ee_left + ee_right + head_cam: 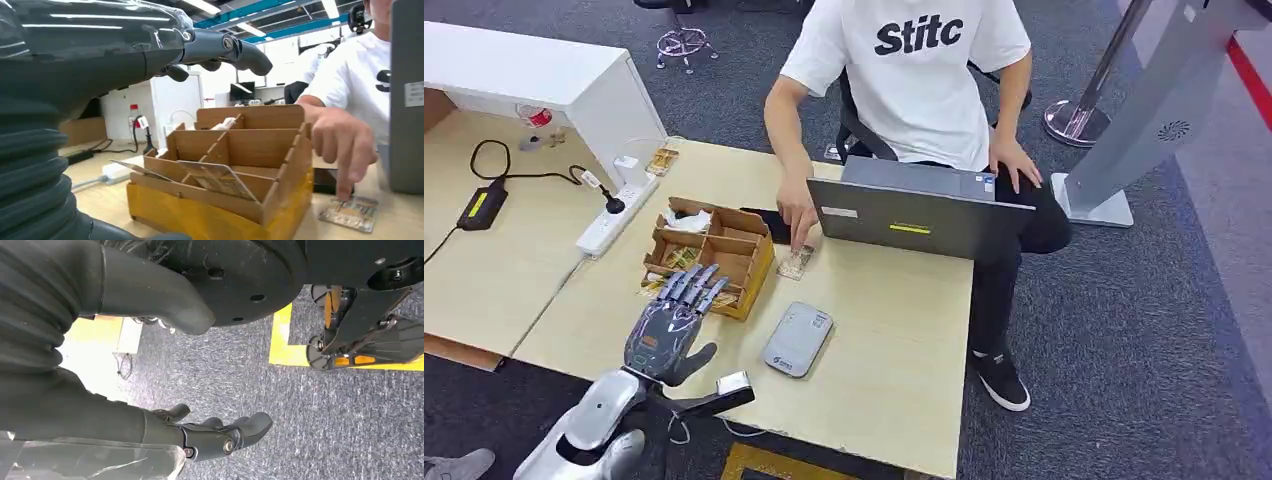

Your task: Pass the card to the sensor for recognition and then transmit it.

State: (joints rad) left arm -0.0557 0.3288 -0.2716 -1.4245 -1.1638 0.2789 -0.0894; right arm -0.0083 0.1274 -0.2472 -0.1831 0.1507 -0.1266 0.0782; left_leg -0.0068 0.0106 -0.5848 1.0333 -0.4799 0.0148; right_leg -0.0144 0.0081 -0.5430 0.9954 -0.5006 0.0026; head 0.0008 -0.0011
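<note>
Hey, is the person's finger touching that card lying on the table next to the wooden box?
Touching. In the left wrist view the person's fingertip presses down on the card lying beside the wooden box; the head view agrees.

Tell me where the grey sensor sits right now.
In the head view, the sensor lies flat on the table, right of the wooden box and the left hand, nearer the robot than the laptop.

Office: desk (894, 330), laptop (909, 212), power strip (614, 215)
</note>
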